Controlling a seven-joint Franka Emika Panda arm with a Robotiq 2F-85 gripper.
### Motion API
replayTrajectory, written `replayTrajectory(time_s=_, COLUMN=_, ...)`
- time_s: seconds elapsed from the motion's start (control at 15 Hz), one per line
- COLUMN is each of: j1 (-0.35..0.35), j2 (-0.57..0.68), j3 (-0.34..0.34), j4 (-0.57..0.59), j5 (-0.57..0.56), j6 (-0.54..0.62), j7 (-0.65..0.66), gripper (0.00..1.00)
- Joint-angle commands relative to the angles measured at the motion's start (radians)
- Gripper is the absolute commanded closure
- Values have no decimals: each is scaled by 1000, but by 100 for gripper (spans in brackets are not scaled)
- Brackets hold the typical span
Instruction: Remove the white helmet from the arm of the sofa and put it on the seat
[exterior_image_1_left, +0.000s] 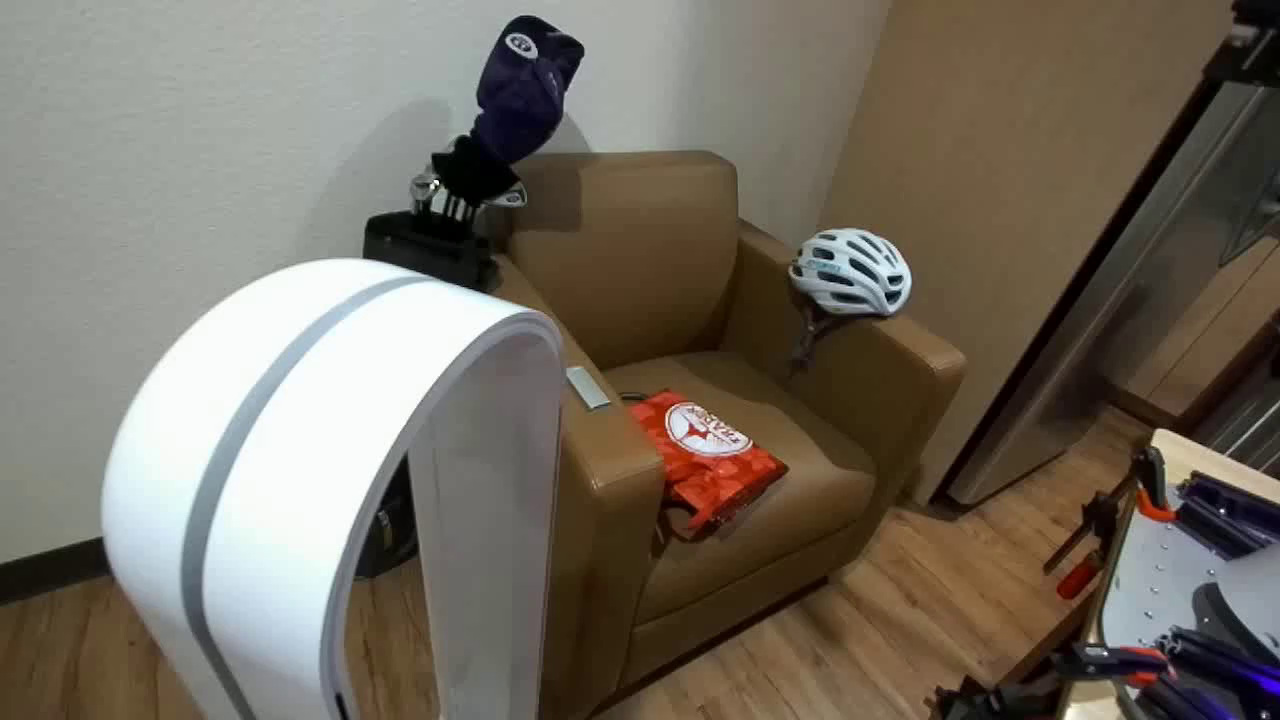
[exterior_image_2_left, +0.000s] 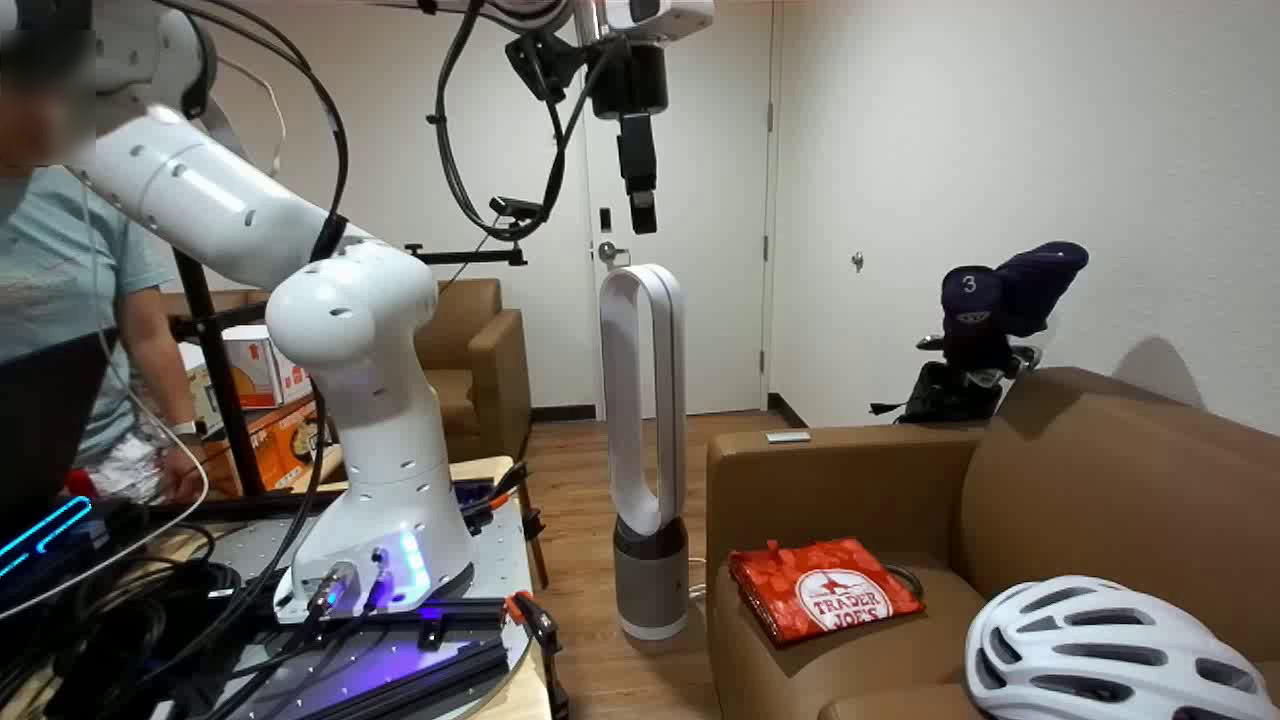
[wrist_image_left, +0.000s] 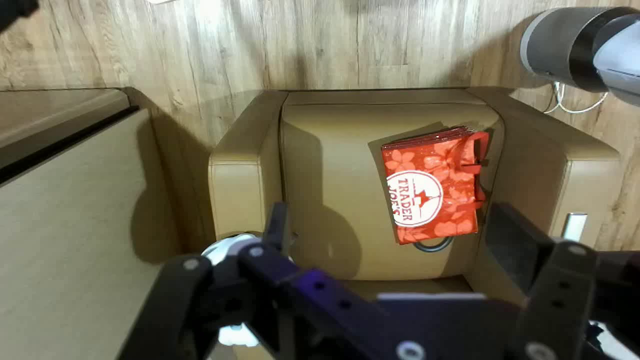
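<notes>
One white helmet (exterior_image_1_left: 852, 272), dome up on the arm of the sofa (exterior_image_1_left: 925, 350); the broad flat top seems to be what steadies it, and its dark strap (exterior_image_1_left: 806, 340) hangs down the inner side by plain weight. One seat (exterior_image_1_left: 815, 455), just inside that arm; the intended landing. One gripper (wrist_image_left: 389, 215), fingers (wrist_image_left: 515, 245) spread wide, nothing between them, pointing down, high and well apart from the helmet; presumably set so to straddle it. In the wrist view the helmet shows only in part behind one finger, so a sideways shift looks due before any lowering. One red bag (exterior_image_1_left: 712, 445), flat on the seat toward the opposite arm (exterior_image_2_left: 850, 470); the helmet's side looks the better spot. One small grey slab (exterior_image_1_left: 588, 388), flat on that opposite arm, purpose unclear. One fan (exterior_image_2_left: 650, 585), upright near it, to steer around.
</notes>
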Motion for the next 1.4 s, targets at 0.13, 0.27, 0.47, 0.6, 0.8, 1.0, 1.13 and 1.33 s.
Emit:
replayTrajectory(time_s=0.13, j1=16, j2=0, j3=-11, j4=3, j5=-9, j6=-4, j7=9, gripper=0)
replayTrajectory(time_s=0.27, j1=16, j2=0, j3=-11, j4=3, j5=-9, j6=-4, j7=9, gripper=0)
replayTrajectory(time_s=0.47, j1=16, j2=0, j3=-11, j4=3, j5=-9, j6=-4, j7=9, gripper=0)
replayTrajectory(time_s=0.6, j1=16, j2=0, j3=-11, j4=3, j5=-9, j6=-4, j7=9, gripper=0)
replayTrajectory(time_s=0.8, j1=16, j2=0, j3=-11, j4=3, j5=-9, j6=-4, j7=9, gripper=0)
replayTrajectory(time_s=1.0, j1=9, j2=76, j3=-22, j4=65, j5=-17, j6=39, j7=14, gripper=0)
replayTrajectory(time_s=1.13, j1=5, j2=143, j3=-30, j4=125, j5=-23, j6=94, j7=17, gripper=0)
replayTrajectory(time_s=1.33, j1=4, j2=276, j3=-32, j4=237, j5=-48, j6=157, j7=11, gripper=0)
